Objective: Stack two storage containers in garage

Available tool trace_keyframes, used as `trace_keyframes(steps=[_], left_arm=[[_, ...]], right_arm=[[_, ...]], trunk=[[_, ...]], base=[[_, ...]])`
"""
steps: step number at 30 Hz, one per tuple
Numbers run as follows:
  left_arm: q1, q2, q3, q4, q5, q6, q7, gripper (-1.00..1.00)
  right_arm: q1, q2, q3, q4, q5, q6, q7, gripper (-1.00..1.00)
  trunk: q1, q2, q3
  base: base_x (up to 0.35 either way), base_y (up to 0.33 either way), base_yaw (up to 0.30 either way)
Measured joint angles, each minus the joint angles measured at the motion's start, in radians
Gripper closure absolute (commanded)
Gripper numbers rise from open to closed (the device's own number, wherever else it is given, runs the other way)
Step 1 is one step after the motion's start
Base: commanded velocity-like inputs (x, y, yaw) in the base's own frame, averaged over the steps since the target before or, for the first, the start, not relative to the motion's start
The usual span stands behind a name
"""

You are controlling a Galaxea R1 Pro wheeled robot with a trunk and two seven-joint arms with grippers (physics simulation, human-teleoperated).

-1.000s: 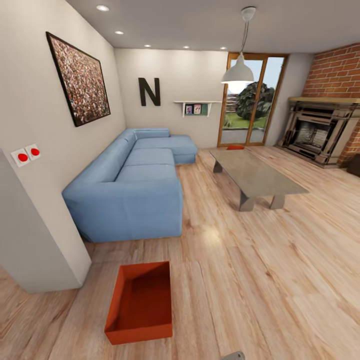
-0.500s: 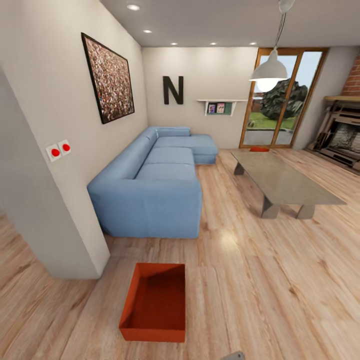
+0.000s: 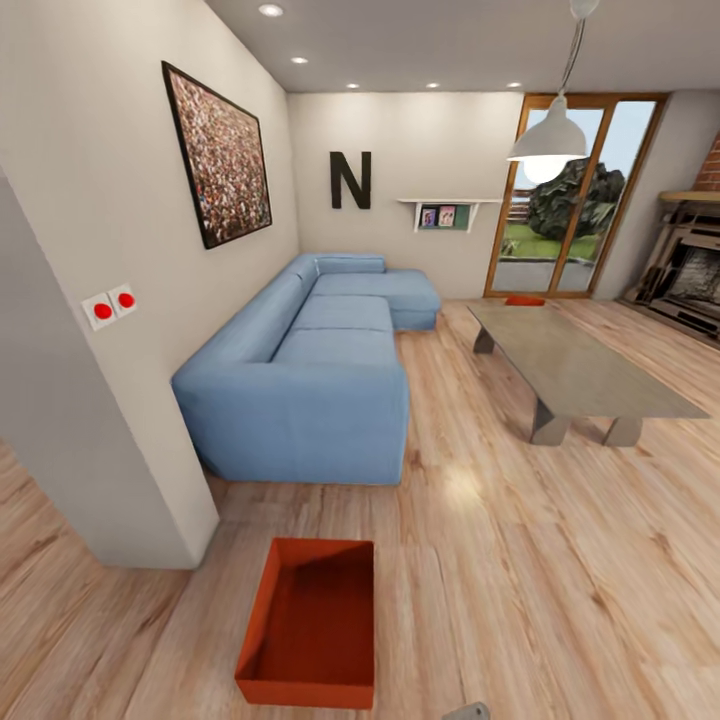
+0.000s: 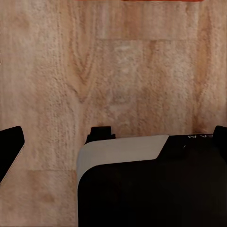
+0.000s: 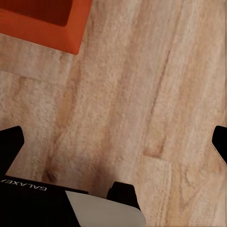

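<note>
Whole view shifted slightly since half second ago: camera moved, near storage container (image 3: 308, 625) now seen a little lower, still on wood plank floor (image 3: 520, 570) of living room. Second storage container (image 3: 524, 300) seen far off, behind coffee table (image 3: 575, 370), by glass doors (image 3: 565, 195).

Left gripper (image 4: 113, 142) and right gripper (image 5: 113, 137): fingers wide apart, nothing held.

Base to be brought closer and squared to near container before arms are lowered; opposite walls to be gripped evenly.
</note>
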Motion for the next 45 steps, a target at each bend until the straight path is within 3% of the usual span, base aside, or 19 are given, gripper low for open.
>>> trace_keyframes(steps=[13,45], left_arm=[[0.000,0.000,0.000,0.000,0.001,0.000,0.000,-1.00],[0.000,0.000,0.000,0.000,0.001,0.000,0.000,-1.00]], right_arm=[[0.000,0.000,0.000,0.000,0.000,0.000,0.000,-1.00],[0.000,0.000,0.000,0.001,0.000,-0.001,0.001,-1.00]], trunk=[[0.000,0.000,0.000],[0.000,0.000,0.000]], base=[[0.300,0.129,0.000],[0.113,0.077,0.000]])
